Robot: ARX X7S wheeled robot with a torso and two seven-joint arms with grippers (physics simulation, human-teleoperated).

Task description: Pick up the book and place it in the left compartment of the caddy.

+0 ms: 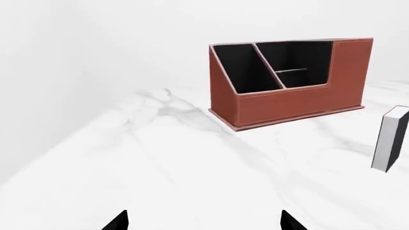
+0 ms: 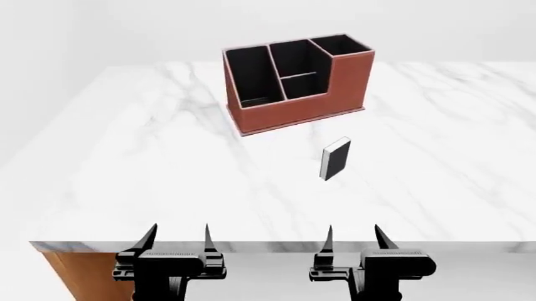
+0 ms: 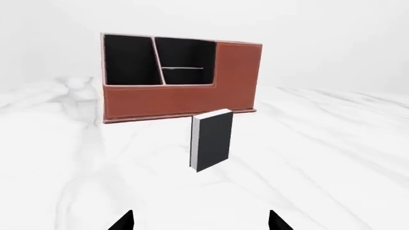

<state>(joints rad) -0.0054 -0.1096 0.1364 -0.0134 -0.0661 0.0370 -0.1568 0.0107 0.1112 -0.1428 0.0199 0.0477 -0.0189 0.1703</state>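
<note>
The small black book (image 2: 336,159) with white page edges stands upright on the white marble table (image 2: 125,175), a little in front of the caddy (image 2: 295,84). The reddish-brown caddy has black lining; its long left compartment (image 2: 250,78) is open on top. The book also shows in the right wrist view (image 3: 212,140) and at the edge of the left wrist view (image 1: 391,139). My left gripper (image 2: 177,238) and right gripper (image 2: 352,238) are both open and empty, at the table's front edge, well short of the book. The caddy also shows in both wrist views (image 1: 300,100) (image 3: 172,98).
The table's front edge (image 2: 268,246) runs just under both grippers. A brown panel (image 2: 71,276) shows below the table's left front corner. White walls surround the table.
</note>
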